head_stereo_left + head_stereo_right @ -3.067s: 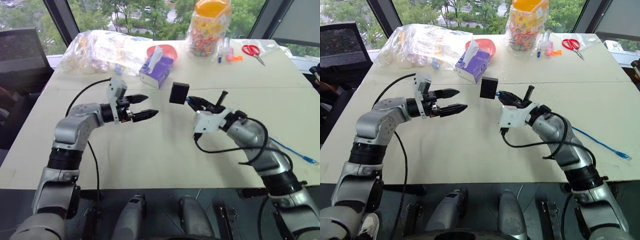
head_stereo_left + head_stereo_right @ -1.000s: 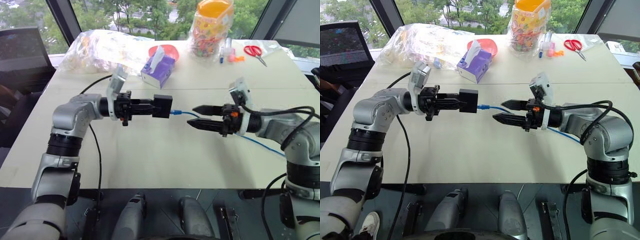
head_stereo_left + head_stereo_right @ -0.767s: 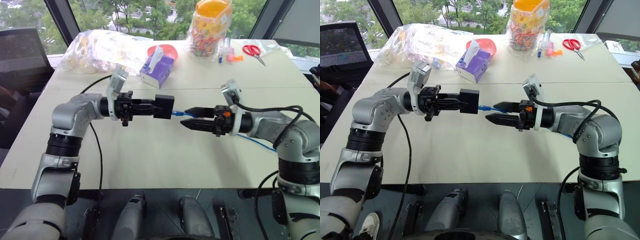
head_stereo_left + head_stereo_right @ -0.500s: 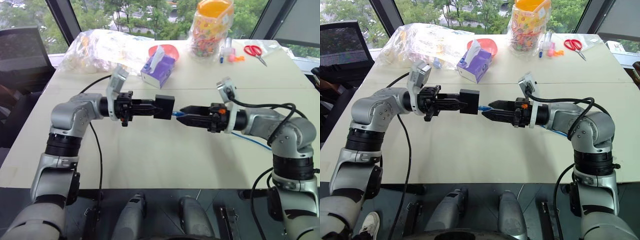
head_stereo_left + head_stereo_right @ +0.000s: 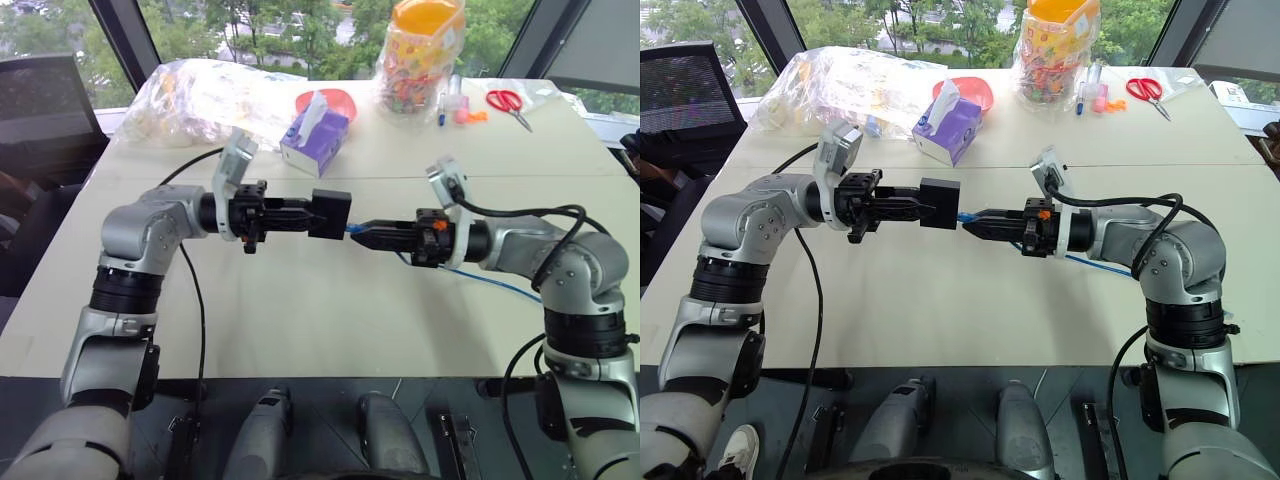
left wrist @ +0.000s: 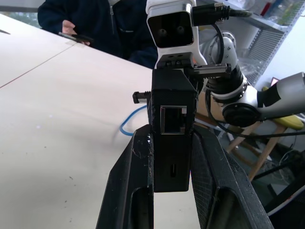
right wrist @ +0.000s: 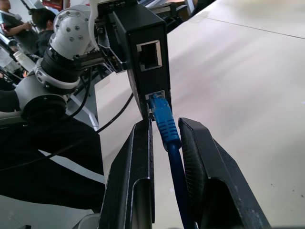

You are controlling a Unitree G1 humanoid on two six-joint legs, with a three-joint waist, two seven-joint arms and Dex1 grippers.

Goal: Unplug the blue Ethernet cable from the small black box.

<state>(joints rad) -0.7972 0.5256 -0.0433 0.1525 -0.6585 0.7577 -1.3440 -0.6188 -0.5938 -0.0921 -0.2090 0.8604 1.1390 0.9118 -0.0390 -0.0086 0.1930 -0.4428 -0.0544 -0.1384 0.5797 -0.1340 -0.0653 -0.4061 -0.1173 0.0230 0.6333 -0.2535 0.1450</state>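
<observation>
Holding the small black box (image 5: 330, 213) up above the table (image 5: 300, 300), the left gripper (image 5: 300, 214) is clamping it between its fingers. The blue cable (image 7: 164, 124) is sitting plugged into the box's lower port, and the right gripper (image 5: 975, 224) is pinching in around the plug, fingers (image 7: 136, 171) nearly touching it, not quite clenched.

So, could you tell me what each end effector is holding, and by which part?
The left end effector clamps the small black box by its two side faces. The right end effector straddles the blue Ethernet cable just behind its plug; a firm grip cannot be told.
</observation>
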